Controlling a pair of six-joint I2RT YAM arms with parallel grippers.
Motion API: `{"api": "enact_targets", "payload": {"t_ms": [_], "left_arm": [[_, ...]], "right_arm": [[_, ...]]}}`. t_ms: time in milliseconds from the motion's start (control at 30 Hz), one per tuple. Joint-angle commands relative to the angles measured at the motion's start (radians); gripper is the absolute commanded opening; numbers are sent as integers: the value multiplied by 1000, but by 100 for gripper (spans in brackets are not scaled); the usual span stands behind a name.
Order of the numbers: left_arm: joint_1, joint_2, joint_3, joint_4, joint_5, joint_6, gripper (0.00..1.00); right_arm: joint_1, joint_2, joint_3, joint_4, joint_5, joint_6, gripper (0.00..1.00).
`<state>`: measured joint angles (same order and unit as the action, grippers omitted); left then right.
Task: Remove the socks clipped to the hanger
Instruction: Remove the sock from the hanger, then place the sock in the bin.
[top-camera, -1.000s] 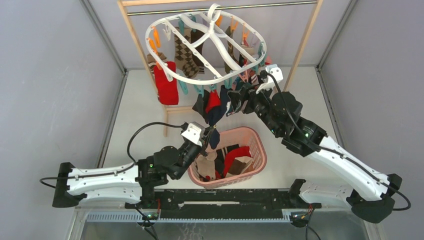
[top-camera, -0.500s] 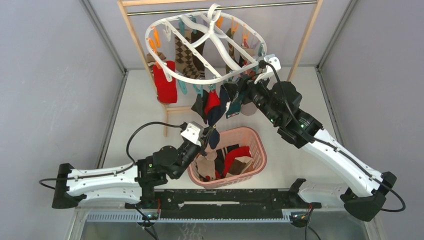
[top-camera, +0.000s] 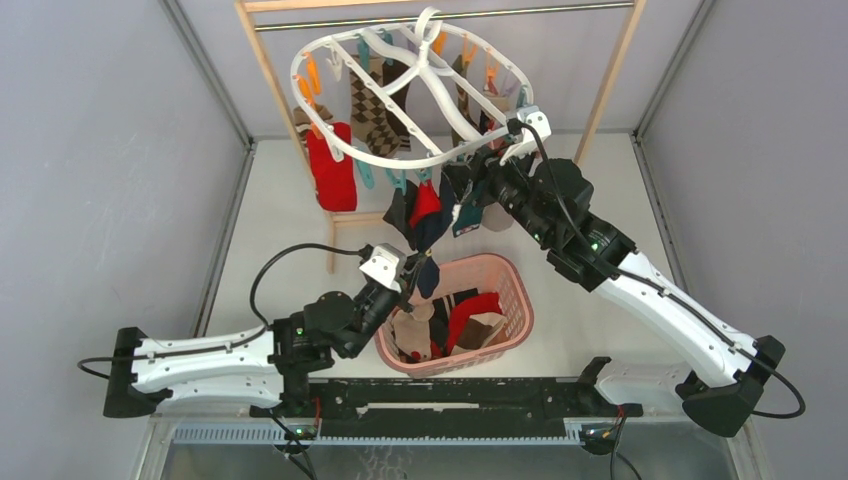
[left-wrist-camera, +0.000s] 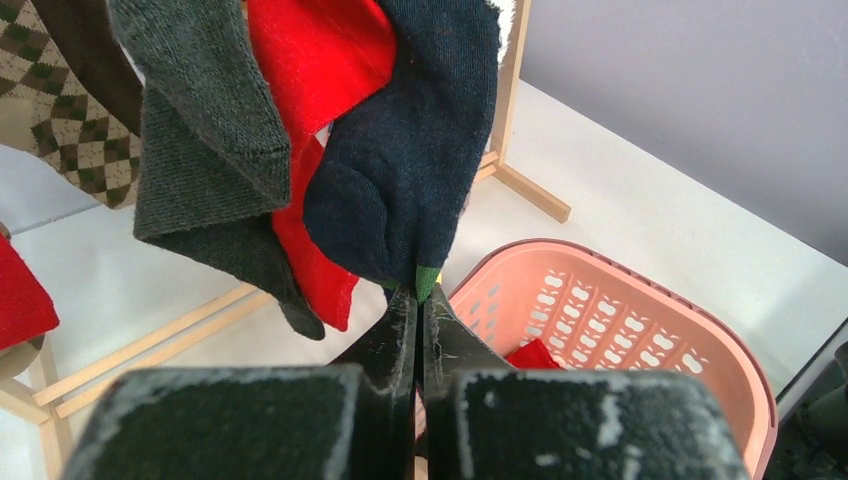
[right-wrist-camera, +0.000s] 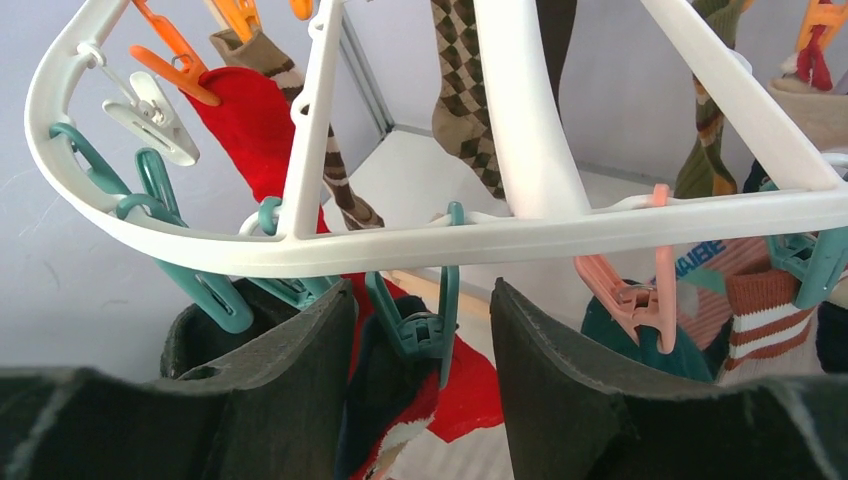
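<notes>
Right arm has pushed up and to the left over the last second, tucking its wrist in under the near rim of the hanger, while the left arm hasn't budged. Starting on the left: the left gripper (left-wrist-camera: 418, 305) reaches up from low over the worktop (top-camera: 280, 220), its jaws pressed tight together on the middle of a navy sock (left-wrist-camera: 400, 150), which hangs down from the hanger's near side. Just beside that sock, a charcoal sock (left-wrist-camera: 200, 130) and a red sock (left-wrist-camera: 310, 60) dangle in the same bunch. Directly below and a touch to the right sits the pink lattice basket (top-camera: 510, 290) with several loose socks piled inside. Up top, the white oval hanger (top-camera: 300, 90) is hooked on the rail of the wooden frame (top-camera: 270, 80), tilted, with a red sock, argyle pairs and striped ones clipped around it. Over on the right, the right gripper (right-wrist-camera: 420, 300) is up against the underside of the rim, jaws standing well apart with a teal clip (right-wrist-camera: 425, 325) between them; red and dark fabric hangs beneath that clip. Whether either pad is touching the clip, I can't tell. A pink clip (right-wrist-camera: 630, 290) hangs just outside the right-hand finger.
</notes>
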<state>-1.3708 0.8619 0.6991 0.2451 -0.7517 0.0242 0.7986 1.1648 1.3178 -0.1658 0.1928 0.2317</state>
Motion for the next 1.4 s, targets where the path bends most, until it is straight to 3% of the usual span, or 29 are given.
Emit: {"api": "enact_targets", "payload": {"t_ms": [0, 167, 400, 900, 1367], "left_arm": [[7, -20, -29, 30, 14, -17, 0], [7, -25, -32, 29, 14, -17, 0], [8, -37, -37, 21, 15, -36, 0], [-33, -84, -24, -156, 157, -213, 0], [-82, 49, -168, -126, 62, -418, 2]], "right_arm": [[-6, 6, 58, 51, -1, -12, 57], [-6, 15, 63, 53, -2, -14, 41], [-7, 21, 66, 53, -12, -19, 6], [-6, 21, 67, 37, -36, -12, 4], [-6, -1, 67, 18, -52, -10, 5]]}}
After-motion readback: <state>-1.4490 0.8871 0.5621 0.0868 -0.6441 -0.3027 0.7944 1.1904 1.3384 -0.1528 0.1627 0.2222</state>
